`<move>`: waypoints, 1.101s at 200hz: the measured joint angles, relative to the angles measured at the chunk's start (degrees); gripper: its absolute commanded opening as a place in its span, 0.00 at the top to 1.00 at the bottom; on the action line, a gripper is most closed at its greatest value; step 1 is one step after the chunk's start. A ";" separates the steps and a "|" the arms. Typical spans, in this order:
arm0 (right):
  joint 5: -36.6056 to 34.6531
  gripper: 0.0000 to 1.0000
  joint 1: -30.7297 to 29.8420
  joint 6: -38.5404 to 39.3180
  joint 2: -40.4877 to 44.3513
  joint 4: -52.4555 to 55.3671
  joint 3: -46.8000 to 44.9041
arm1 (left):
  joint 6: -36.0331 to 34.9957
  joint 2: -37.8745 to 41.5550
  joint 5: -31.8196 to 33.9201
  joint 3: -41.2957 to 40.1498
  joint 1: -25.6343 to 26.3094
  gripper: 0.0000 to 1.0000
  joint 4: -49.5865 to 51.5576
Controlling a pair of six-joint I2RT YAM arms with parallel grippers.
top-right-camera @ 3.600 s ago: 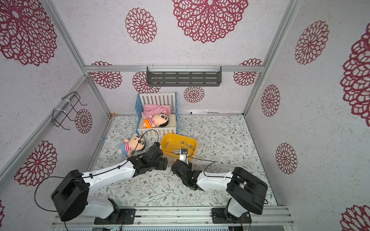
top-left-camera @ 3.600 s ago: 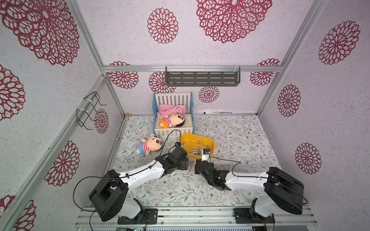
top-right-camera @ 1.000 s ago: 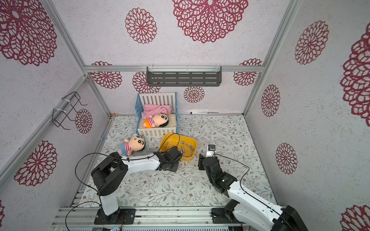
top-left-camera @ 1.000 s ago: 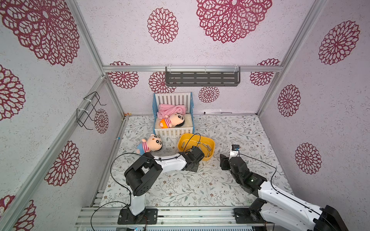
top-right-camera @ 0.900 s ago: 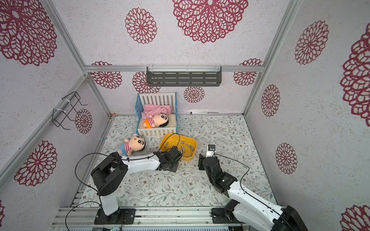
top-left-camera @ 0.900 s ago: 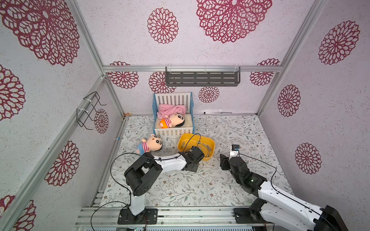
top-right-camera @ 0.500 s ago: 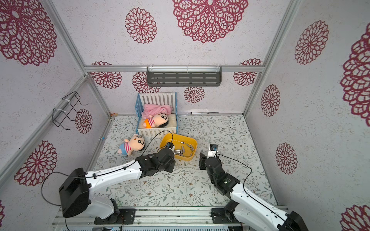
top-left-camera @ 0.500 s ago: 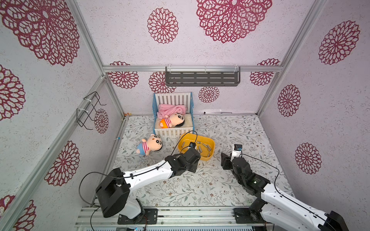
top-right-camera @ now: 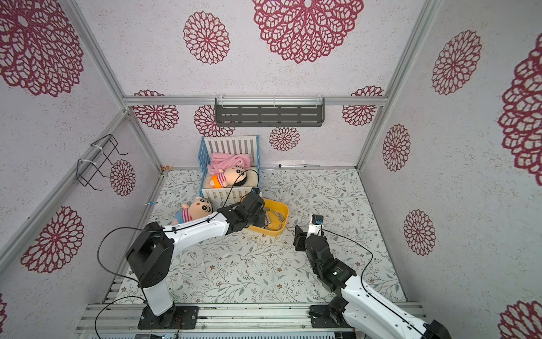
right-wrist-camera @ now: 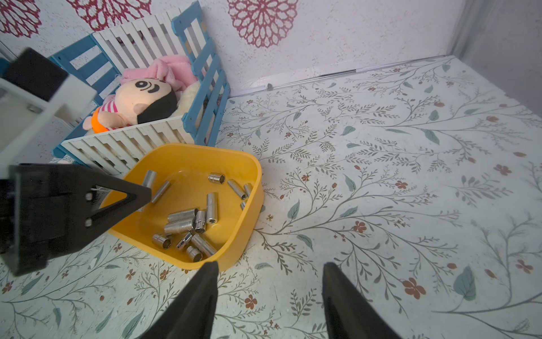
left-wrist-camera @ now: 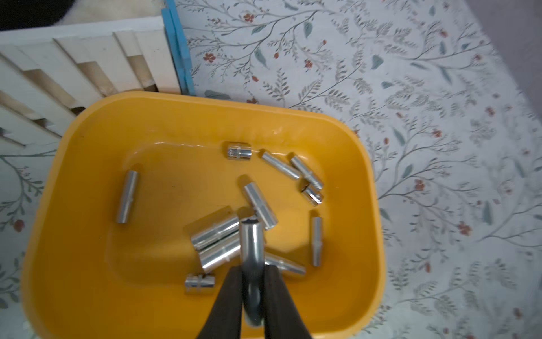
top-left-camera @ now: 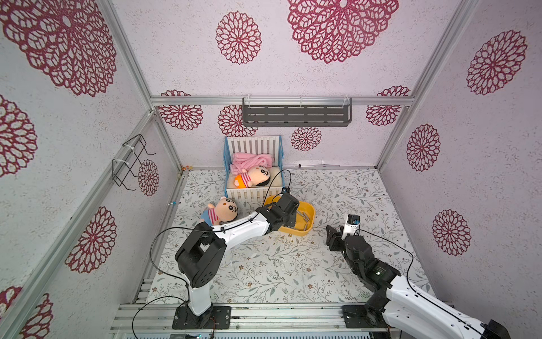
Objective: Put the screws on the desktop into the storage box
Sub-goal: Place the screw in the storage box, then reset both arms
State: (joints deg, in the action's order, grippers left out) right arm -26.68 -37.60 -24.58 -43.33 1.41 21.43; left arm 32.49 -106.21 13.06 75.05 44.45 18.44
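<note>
Left hand [left-wrist-camera: 253,268]: two black tapered fingers closed against either flank of the held screw [left-wrist-camera: 251,243], a long, slim, shiny silver-grey metal cylinder with a dark hollow end pointing away from the wrist. Both fingers touched it. How firm the clamp was, I could not tell.

Directly beneath the hand: the storage box [left-wrist-camera: 205,101], a shallow yellow plastic tub, rectangular with rounded corners. The held screw hung over the box floor, well inside the rim.

Below and ahead of the fingertips: the other screws [left-wrist-camera: 218,232], about a dozen, same bright metal. All lay on their sides on the yellow floor, some slim, some fat. Two fat ones lay touching side by side just under the held one.

Step in hand, my reading: the release. To do it well, open over mid-floor and stay low, so the cylinder neither bounces nor rolls over the shallow wall. Then lift straight up, clear of the rim, so the tub is not dragged.

Beyond the box: a white-and-blue slatted toy crib [left-wrist-camera: 88,64], just beside the far rim.

Well apart, off to the side: right hand [right-wrist-camera: 269,265], fingers spread, empty, over the counter [right-wrist-camera: 381,176], white with grey-green vines and small brown flowers. I made out no loose screw on it, so the task looked nearly done.
</note>
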 measured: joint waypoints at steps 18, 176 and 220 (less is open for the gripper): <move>0.20 0.33 0.00 0.20 0.02 -0.22 -0.11 | -0.24 0.37 0.00 -0.02 -0.46 0.22 0.00; -8.09 0.01 0.00 1.64 11.74 -19.04 -14.27 | -5.05 52.54 35.82 -37.53 -5.16 0.03 -20.94; -13.33 0.01 0.07 9.22 9.33 -28.44 -16.09 | -11.26 50.56 41.38 -44.72 -11.15 0.03 -32.54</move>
State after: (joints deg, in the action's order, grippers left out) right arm -40.01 -37.54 -15.35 -34.00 -27.03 5.34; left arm 21.23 -55.66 54.43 30.33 33.30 -14.11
